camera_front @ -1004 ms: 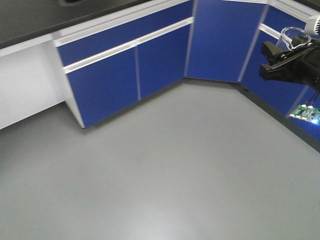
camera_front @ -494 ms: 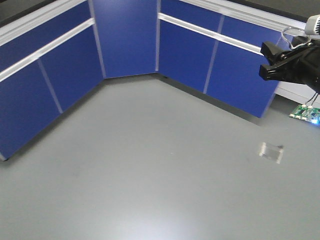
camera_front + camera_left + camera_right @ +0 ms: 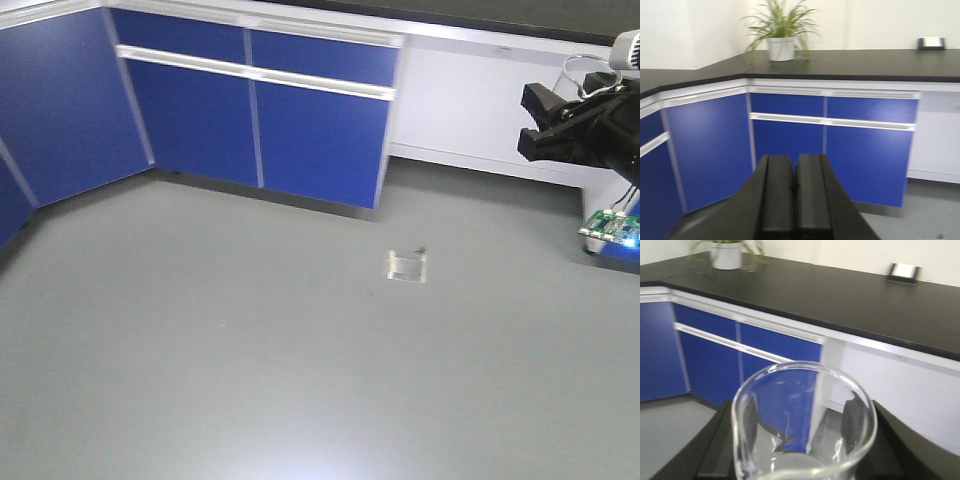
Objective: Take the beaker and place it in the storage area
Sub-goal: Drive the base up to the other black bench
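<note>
**Right wrist view.** The beaker (image 3: 802,430), clear glass with its rim and pour lip toward the camera, fills the lower centre of the frame. It sits upright between the 2 black fingers (image 3: 715,450) of the right gripper (image 3: 805,452). The jaws are parted only to the width of the glass and grip it, with 1 finger against each side. Beyond the rim lies the storage area (image 3: 850,300), a matte-black worktop running across the upper half of the frame. The beaker is held in the air short of it, not on it. A white wall outlet (image 3: 903,272) in a dark frame stands at the worktop's rear edge, upper right. A potted plant (image 3: 727,252) stands on the worktop at upper left.

**Left wrist view.** The left gripper (image 3: 795,192) occupies the lower centre. Its jaws are pressed together with nothing between them. The same worktop, plant and outlet lie behind it.

**Front-facing view.** Blue cabinets (image 3: 260,110) line the upper left above a grey floor (image 3: 200,380). The black right arm projects in from the right edge, upper right. A green circuit board (image 3: 610,225) shows below it. A small pale rectangle (image 3: 406,265) lies on the floor, but what it is cannot be told.
</note>
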Robot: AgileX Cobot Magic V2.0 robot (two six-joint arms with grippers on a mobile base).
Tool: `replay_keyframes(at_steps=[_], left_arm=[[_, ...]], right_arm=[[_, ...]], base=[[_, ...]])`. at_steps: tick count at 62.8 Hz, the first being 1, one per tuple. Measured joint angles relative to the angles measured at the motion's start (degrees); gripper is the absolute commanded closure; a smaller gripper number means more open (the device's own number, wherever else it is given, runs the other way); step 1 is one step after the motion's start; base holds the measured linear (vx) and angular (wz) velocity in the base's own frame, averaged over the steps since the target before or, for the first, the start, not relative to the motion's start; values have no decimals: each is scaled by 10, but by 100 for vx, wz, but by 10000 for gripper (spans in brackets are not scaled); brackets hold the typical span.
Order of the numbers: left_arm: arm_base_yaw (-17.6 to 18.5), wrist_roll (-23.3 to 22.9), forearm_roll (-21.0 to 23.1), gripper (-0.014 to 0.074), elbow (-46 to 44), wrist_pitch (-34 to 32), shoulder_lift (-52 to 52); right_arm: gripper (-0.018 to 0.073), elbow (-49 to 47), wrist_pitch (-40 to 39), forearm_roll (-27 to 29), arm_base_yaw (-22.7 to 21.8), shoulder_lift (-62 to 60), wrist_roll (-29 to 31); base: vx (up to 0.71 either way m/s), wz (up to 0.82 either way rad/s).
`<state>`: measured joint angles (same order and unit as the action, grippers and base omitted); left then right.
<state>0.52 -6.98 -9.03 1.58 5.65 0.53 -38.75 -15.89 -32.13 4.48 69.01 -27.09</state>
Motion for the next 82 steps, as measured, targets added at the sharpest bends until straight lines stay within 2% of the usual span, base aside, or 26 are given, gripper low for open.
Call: replay_keyframes(at_steps=[43, 82], left_arm=[[0, 0, 0, 603, 0, 0, 0], [0, 0, 0, 603, 0, 0, 0]], right_arm=[[564, 0, 0, 0, 0, 0, 0], [564, 0, 1, 0, 0, 0, 0]], base=[[15, -40], [33, -8]])
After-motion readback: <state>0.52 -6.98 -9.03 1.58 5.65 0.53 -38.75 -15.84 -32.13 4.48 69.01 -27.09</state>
